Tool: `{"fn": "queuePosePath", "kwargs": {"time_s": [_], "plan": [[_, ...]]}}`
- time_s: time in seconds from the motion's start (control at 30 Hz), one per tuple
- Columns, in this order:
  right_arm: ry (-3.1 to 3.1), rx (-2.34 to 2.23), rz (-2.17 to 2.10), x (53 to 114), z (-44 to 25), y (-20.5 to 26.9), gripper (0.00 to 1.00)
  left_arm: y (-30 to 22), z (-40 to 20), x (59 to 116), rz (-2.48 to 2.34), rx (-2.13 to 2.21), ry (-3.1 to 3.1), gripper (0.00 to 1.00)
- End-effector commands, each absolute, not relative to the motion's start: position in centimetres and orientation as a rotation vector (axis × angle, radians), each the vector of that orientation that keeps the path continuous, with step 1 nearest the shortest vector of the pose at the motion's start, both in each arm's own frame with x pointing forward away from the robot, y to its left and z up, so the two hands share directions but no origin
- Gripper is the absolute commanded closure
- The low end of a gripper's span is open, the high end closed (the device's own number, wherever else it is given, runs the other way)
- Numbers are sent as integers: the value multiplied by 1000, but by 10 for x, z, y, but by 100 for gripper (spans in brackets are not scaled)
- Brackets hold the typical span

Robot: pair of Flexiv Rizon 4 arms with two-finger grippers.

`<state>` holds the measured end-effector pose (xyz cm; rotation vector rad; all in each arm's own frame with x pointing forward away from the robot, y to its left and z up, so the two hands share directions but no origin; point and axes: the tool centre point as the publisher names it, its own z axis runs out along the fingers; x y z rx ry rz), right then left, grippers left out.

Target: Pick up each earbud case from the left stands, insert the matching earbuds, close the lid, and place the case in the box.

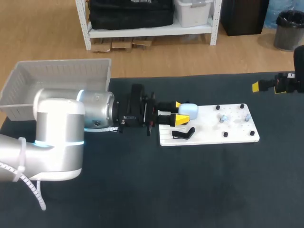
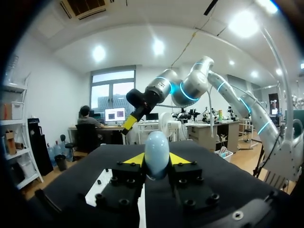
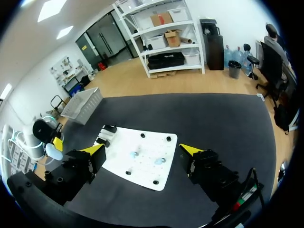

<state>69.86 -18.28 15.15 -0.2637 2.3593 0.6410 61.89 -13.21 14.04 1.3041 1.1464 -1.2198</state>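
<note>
Two yellow-tipped fingers of the left gripper are clamped on a small, rounded, pale blue earbud case, one finger on each side of it. In the left wrist view the case stands up between the fingertips, with its smooth end pointing away from the wrist. The left arm comes in from the left of the table and holds the case at the left end of a flat white board that lies on the dark table top. The case does not touch the board.

Beside the case, at the same end of the board, sits a curved black stand with nothing in it. Several short black pegs stand around the board's right half, and two small pale blue earbuds lie among them, well apart from the case.

The right gripper hangs above the table, its fingers wide apart and holding nothing. In the head view it is at the far right edge, just off the board's far right corner.

A pale grey slatted plastic box sits at the table's far left corner, behind the left arm.
</note>
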Motion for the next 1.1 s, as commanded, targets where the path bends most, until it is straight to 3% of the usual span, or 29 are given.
{"fn": "queuePosePath", "kwargs": {"time_s": [0.03, 1.1], "plan": [[2341, -286, 637, 678, 161, -177, 0, -133, 137, 623, -1237, 1293, 1148, 100], [2437, -540, 635, 565, 190, -56, 0, -121, 127, 617, -1206, 1284, 1170, 100]]}}
